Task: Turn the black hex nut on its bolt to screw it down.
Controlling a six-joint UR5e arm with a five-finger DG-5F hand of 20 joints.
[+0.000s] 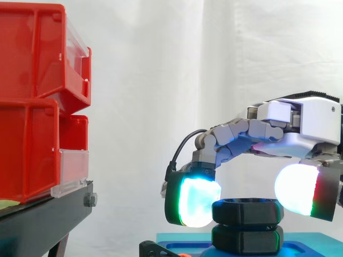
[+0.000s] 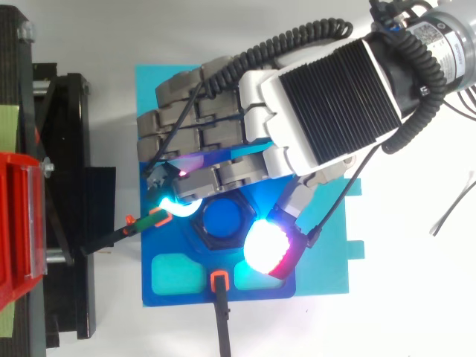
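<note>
White curtain behind, blue plate [image 2: 331,260] cut off below, my hand [image 2: 327,97] hiding part of the black six-sided nut [image 1: 246,210], pads [image 1: 195,201] pinching its sides.

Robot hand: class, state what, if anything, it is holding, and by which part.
The black hex nut, pinched on opposite side faces between the glowing fingertips of the robot hand.
</note>
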